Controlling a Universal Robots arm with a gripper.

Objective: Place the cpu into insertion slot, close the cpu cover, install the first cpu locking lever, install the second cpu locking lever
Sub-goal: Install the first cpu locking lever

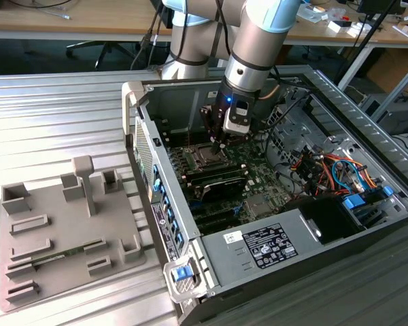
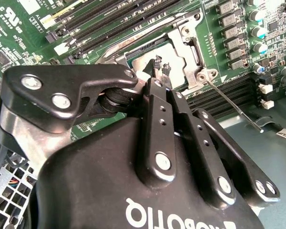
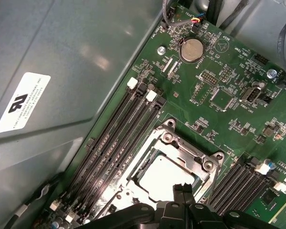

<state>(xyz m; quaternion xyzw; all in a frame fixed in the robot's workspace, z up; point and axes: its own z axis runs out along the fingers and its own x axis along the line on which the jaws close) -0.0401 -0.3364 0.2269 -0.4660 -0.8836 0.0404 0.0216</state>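
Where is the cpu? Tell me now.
In the first wrist view, the cpu lies on the motherboard, framed by the cpu cover, right below the gripper.

I see the cpu (image 3: 162,179) lying flat, silvery top up, just beside the memory slots (image 3: 119,133). The cpu cover (image 3: 188,148), a silvery metal frame, lies flat around it, framing its edges.

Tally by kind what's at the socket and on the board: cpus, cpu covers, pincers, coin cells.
cpu: 1, seated in the socket
cpu cover: 1, lying down around the cpu
pincer: 1, tips together over the cpu
coin cell: 1, on the board beyond the socket
Total: 4
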